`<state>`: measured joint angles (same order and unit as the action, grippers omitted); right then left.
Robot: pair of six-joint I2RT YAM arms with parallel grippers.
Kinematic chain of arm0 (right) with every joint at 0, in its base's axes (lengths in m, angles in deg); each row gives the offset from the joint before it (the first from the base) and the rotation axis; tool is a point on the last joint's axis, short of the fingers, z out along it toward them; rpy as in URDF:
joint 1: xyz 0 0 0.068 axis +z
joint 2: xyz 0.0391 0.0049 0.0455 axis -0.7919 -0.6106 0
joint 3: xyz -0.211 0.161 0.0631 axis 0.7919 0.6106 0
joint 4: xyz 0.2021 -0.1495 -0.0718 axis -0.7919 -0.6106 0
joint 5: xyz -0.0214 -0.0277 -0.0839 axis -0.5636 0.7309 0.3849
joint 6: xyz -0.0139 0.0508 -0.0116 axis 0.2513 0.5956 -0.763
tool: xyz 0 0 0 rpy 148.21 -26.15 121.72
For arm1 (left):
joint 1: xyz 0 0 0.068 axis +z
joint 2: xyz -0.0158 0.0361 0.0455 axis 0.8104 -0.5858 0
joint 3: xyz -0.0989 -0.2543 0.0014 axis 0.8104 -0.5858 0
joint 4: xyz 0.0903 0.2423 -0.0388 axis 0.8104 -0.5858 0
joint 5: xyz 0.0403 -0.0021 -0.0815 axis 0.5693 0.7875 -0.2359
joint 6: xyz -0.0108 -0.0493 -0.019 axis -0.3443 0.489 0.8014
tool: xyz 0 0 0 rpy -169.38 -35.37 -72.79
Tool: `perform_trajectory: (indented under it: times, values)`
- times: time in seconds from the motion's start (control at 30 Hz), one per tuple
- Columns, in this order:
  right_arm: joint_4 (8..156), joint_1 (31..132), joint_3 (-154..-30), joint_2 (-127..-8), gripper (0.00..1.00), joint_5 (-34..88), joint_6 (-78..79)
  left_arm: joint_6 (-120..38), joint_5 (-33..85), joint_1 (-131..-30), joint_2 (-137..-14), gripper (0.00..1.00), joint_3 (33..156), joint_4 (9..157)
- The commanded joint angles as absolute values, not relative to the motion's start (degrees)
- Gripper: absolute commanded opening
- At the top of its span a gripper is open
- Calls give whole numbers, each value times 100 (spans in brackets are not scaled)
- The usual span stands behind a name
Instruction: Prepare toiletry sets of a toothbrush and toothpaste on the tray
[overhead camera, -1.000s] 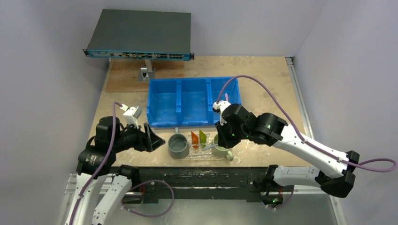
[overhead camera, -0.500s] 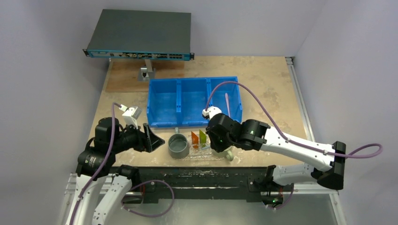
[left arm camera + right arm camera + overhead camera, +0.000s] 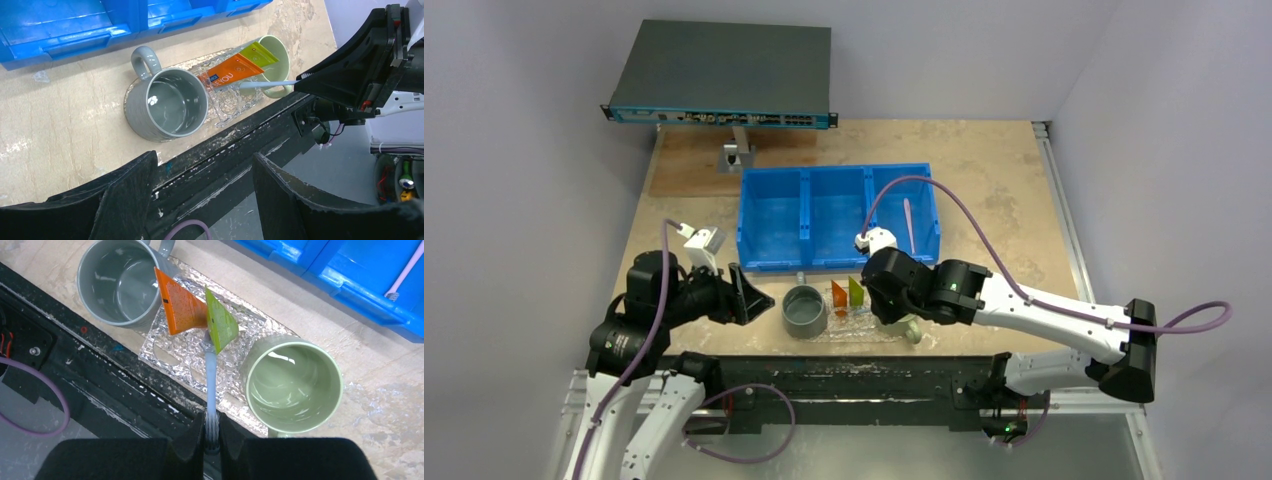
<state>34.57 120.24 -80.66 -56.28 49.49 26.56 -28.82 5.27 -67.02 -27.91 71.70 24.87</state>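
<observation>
Toothbrush [image 3: 211,385] handling is on the right side: the right gripper [image 3: 212,440] has its jaws clamped on the bristle end of this thin pale stick. The stick points away from the gripper, over the tray [image 3: 170,355], and its free tip ends between the lower edges of the two tubes. I cannot tell if the tip touches the tray or the tubes.

The tray is a clear pebbled dish. It lies close to the near edge of the table [image 3: 994,170], just in front of the blue bin [image 3: 837,215]. The orange tube [image 3: 180,307] and the green tube [image 3: 220,325] are side by side on the middle of the tray, orange on the left and green on the right, and they touch or almost touch each other. The grey mug [image 3: 120,282] is at the left end of the tray and the green mug [image 3: 292,385] is at the right end. Both mugs are upright, with a little clear liquid or shine inside.

The second toothbrush [image 3: 405,272] lies in the right compartment of the blue bin, well apart from the tray.

The left gripper [image 3: 202,162] hangs left of the grey mug, over the near edge of the table. Its jaws are apart and there is nothing between them. In the top view the right arm covers most of the green mug.
</observation>
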Motion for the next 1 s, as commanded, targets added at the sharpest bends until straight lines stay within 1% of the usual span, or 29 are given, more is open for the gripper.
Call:
perform_trajectory:
  times: [0.0, 0.5, 0.97]
  values:
    - [3717, 12064, -7999, -5569, 0, 5167, 2802, -2862, 579, -6732, -2755, 69, 7146, 2715]
    - [3895, 12135, -7674, -5481, 0, 5268, 2890, -2847, 596, -6732, -2804, 69, 7146, 2704]
    - [3927, 12207, -7641, -5233, 23, 5033, 2768, -2849, 596, -6732, -2835, 69, 7146, 2705]
